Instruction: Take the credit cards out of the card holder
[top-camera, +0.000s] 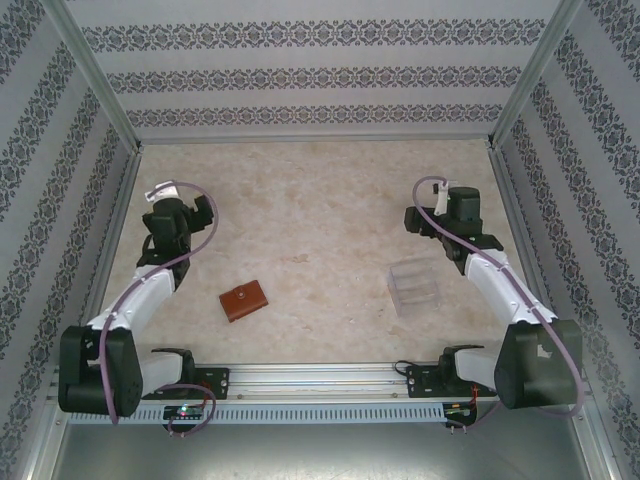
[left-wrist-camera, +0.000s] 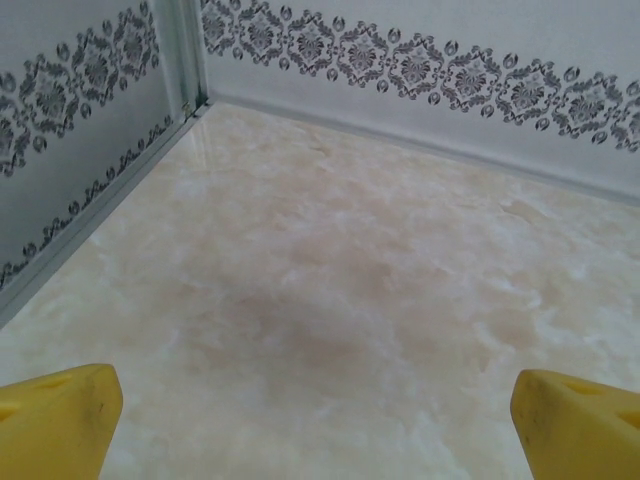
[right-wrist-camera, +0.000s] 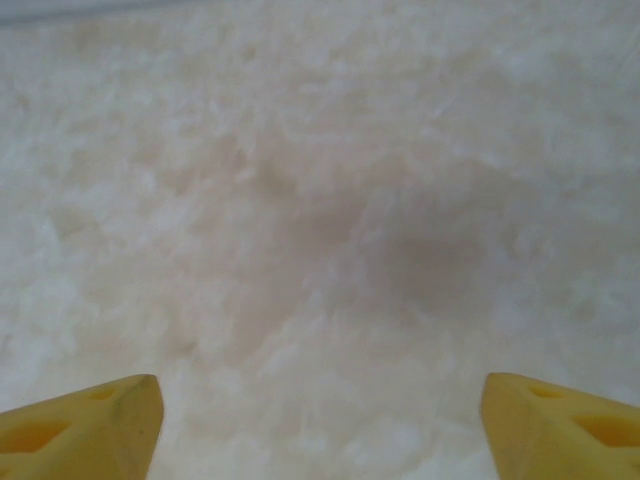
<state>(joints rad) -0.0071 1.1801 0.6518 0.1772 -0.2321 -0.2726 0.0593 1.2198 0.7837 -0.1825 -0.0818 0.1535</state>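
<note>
Approach step, no contact yet: wallet (top-camera: 244, 301) lies folded, cards prob. inside, w/ L gripper (left-wrist-camera: 320, 425) and R gripper (right-wrist-camera: 320, 425) both spread, empty, well apart from wallet; next: reach wallet, pin, unfold.

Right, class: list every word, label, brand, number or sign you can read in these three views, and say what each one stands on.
No readable text anywhere.
The brown card holder: any brand stamp is too small to tell.
The clear box: no label visible.
The walls: ornamental bands, not letters.
The lights by the left arm's base: coloured dots, no writing readable.
</note>
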